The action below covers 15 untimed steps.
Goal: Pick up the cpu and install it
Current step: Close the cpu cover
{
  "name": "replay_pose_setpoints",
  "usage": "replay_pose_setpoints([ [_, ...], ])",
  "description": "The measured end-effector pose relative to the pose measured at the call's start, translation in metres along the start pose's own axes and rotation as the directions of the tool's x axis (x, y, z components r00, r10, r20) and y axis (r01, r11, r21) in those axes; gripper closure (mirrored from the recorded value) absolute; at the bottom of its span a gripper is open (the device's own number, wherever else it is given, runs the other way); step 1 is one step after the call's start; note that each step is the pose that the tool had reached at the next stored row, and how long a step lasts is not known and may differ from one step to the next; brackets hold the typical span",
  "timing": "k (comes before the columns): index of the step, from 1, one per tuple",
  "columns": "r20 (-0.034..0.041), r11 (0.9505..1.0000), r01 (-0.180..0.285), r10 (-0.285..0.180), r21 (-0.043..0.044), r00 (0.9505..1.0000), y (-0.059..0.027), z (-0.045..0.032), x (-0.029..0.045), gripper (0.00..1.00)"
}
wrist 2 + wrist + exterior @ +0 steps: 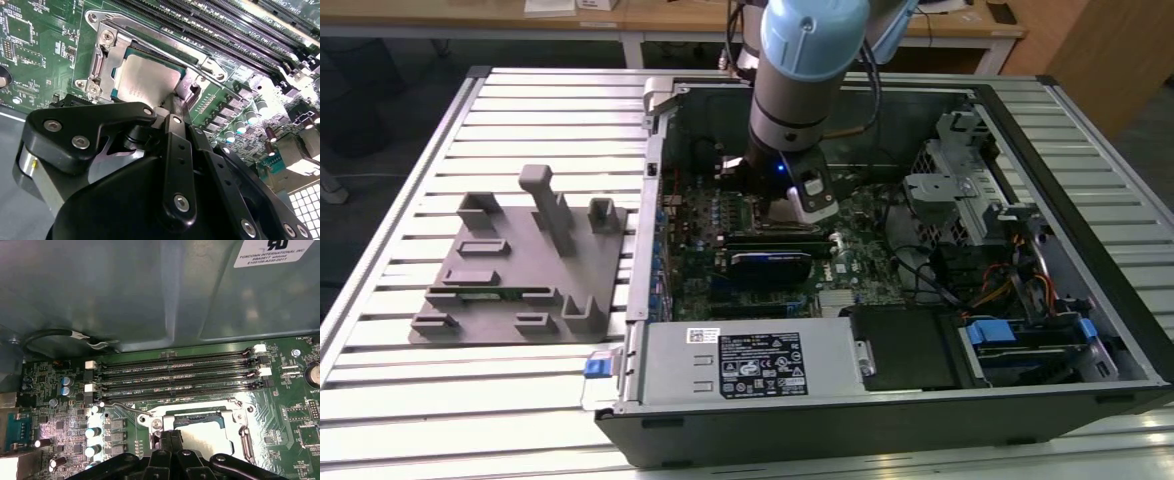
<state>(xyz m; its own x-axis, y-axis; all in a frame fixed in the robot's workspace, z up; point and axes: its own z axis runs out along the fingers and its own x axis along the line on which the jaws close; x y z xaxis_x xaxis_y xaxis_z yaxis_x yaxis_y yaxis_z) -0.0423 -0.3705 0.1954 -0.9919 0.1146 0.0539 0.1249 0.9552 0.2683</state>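
The cpu (147,80), a small square chip with a pale silvery top, lies inside the motherboard's socket frame (106,56); in the first wrist view its bright top (207,434) shows within the open socket. My gripper (166,107) reaches down into the open computer case (1014,110) and stands right over the socket. Its two black fingers are pressed together, and their tips meet the chip's near edge (167,436). In the exterior view the gripper (803,205) hangs over the middle of the board. I cannot see whether the tips clamp the chip.
Memory slots (175,377) run just beyond the socket, and a thin wire lever (125,407) lies beside it. A grey labelled power-supply box (747,365) fills the case's near side. A grey parts fixture (520,260) sits on the slatted table (400,400) at the exterior view's left.
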Motion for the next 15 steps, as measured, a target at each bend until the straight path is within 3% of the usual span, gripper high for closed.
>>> replay_pose_setpoints([
  [8, 0.0015, 1.0, 0.0, 0.0, 0.0038, 1.0, 0.0017, -0.0047, 0.0003, 0.89],
  [13, 0.0085, 0.9995, 0.001, -0.001, 0.0317, 1.0, 0.0016, -0.0047, 0.0011, 0.89],
  [15, 0.0091, 0.9992, 0.003, -0.003, 0.0392, 1.0, 0.0014, -0.0045, 0.0022, 0.89],
])
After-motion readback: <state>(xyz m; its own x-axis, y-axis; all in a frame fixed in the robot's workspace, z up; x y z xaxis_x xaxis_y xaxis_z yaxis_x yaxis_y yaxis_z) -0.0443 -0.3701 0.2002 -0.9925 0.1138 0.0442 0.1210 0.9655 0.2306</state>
